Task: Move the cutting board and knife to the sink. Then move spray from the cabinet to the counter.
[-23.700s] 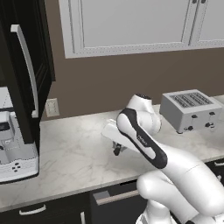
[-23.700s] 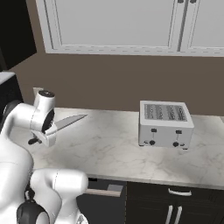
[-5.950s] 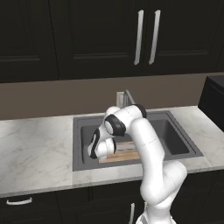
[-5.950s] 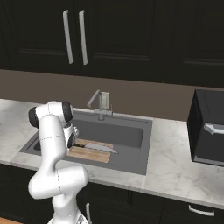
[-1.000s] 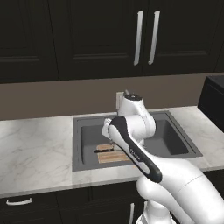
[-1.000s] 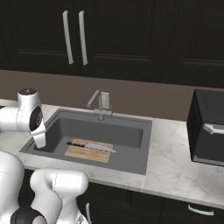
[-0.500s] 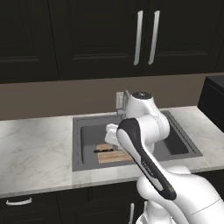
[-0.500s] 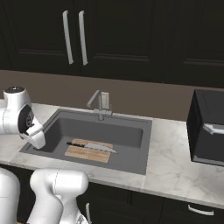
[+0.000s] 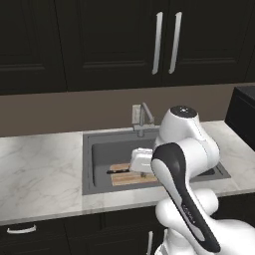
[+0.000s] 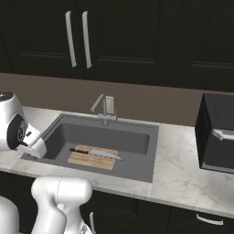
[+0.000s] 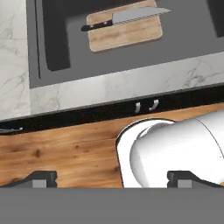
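Note:
The cutting board [image 10: 90, 160] lies flat on the bottom of the sink [image 10: 132, 145], with the knife [image 10: 98, 154] resting across the board. In the hand view the cutting board [image 11: 125, 31] and knife [image 11: 126, 16] sit at the top inside the sink [image 11: 183, 41]. My gripper [image 11: 113, 178] is open, its fingertips [image 11: 42, 178] far apart with nothing between them, drawn back from the basin over the floor. From the left base, my white hand [image 9: 141, 160] partly covers the cutting board [image 9: 122, 178]. The spray is hidden; the cabinet doors [image 9: 164, 42] are shut.
The marble counter [image 9: 40, 174] runs on both sides of the sink. A silver faucet [image 10: 104, 109] stands at the basin's back edge. A black appliance [image 10: 217, 132] sits on the counter at the right. Dark lower cabinet fronts [image 11: 87, 114] line the counter's edge.
My arm has swung back and away from the sink toward the base. The cutting board and knife stay still in the basin. The gripper remains open.

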{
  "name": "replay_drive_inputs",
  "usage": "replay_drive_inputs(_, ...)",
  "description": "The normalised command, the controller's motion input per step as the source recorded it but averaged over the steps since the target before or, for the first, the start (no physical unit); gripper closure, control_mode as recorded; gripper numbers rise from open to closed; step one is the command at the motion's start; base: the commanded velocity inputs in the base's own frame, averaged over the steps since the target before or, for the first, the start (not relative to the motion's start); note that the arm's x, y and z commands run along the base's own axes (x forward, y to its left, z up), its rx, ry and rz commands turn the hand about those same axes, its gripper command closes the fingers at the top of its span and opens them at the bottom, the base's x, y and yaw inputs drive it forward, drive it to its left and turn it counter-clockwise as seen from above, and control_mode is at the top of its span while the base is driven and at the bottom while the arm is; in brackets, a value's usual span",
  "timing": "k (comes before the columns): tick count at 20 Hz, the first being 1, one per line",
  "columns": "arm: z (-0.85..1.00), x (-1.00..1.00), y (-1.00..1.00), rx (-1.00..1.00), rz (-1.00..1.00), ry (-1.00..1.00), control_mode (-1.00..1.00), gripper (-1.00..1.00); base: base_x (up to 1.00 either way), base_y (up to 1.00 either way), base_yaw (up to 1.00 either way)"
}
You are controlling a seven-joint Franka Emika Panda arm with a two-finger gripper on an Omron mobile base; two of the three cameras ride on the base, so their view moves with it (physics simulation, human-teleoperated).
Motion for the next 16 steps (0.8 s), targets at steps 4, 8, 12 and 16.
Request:
replay_drive_inputs(4, 0.09, -0.20, -0.19, 0.00, 0.13, -0.03, -1.00, -1.00, 0.00, 0.00, 0.00)
replay_drive_inputs(8, 0.04, -0.08, -0.16, 0.00, 0.07, 0.01, -1.00, -1.00, 0.00, 0.00, 0.00)
replay_drive_inputs(12, 0.00, -0.04, -0.08, 0.00, 0.00, 0.01, -1.00, -1.00, 0.00, 0.00, 0.00)
replay_drive_inputs(16, 0.00, 0.00, 0.00, 0.00, 0.00, 0.00, -1.00, -1.00, 0.00, 0.00, 0.00)
